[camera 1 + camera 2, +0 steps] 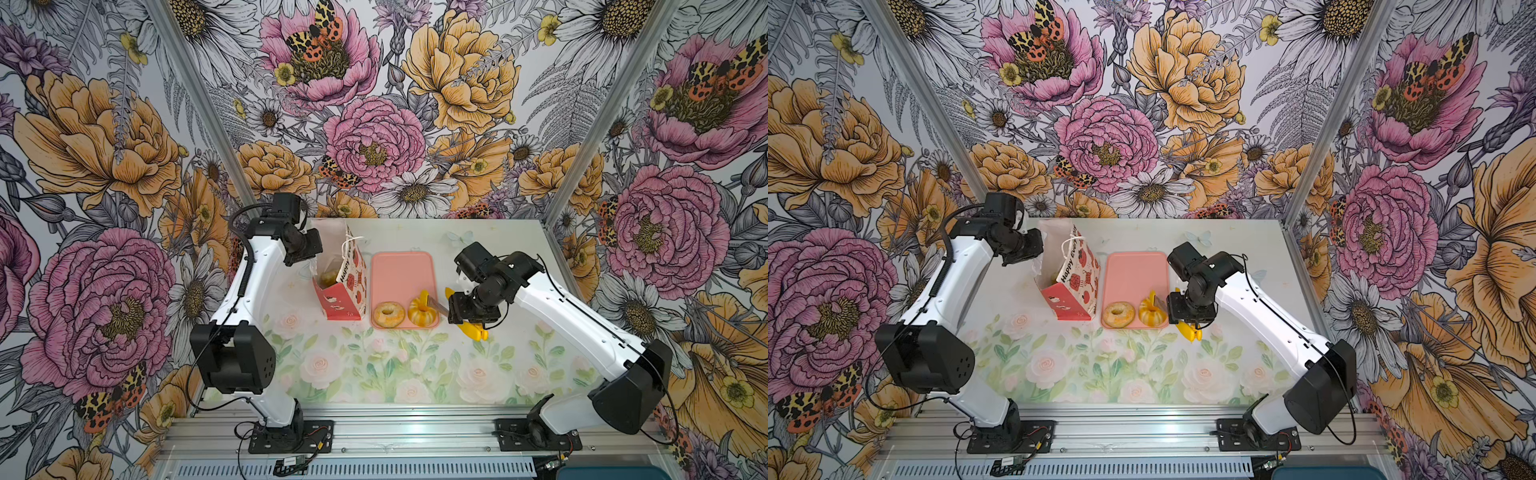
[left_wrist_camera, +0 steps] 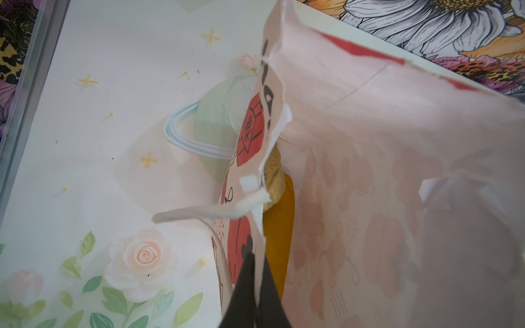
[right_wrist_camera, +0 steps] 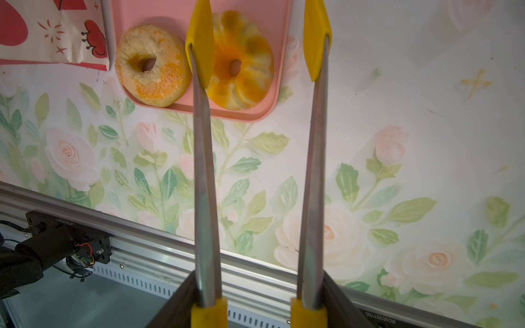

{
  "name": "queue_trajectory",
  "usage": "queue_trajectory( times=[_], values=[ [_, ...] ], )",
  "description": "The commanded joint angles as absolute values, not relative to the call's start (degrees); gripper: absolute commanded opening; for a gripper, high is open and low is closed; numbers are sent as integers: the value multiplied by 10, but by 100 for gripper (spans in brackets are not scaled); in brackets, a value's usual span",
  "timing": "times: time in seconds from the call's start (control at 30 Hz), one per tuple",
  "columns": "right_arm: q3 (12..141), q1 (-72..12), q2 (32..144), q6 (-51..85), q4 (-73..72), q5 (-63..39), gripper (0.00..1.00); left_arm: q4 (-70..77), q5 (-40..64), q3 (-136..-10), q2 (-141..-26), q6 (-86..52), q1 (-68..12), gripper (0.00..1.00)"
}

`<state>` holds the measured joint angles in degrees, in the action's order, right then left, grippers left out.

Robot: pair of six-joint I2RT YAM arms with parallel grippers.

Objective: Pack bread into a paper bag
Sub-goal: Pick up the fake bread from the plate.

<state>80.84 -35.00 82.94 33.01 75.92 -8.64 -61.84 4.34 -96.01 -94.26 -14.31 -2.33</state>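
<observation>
While the left tool stands closed on the torn rim of the paper bag, the right tool is clamped around the handles of the yellow-tipped tongs, whose arms stand spread. The bag stands on the desk just beside the pink tray, leaning, with golden bread already lying inside it. A sugared ring bagel and a fluted bun lie side by side at the tray's near end. The step in hand appears to be the pick-up of the fluted bun. In the right wrist view one tong tip overlaps the bun while the other hangs beyond the tray's edge, so the tongs probably need shifting toward the bagel until both tips bracket the bun across its width. The tips should then descend to the bun's flanks and close slowly, since a hard squeeze may crush it and a shallow one may let the glossy crust slip. The inner tip has little room and could nudge the bagel. The bag's paper looks thin and frayed at the held rim, so the left tool does best to hold without pulling.
</observation>
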Motion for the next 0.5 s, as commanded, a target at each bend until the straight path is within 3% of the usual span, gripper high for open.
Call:
queue_trajectory(
  times=[0.0, 0.47],
  values=[
    [799, -361, 814, 349, 726, -101, 64, -612, 52, -972, -952, -127, -21, 0],
    [778, -384, 817, 357, 714, -115, 63, -613, 50, -955, -942, -127, -24, 0]
  ],
)
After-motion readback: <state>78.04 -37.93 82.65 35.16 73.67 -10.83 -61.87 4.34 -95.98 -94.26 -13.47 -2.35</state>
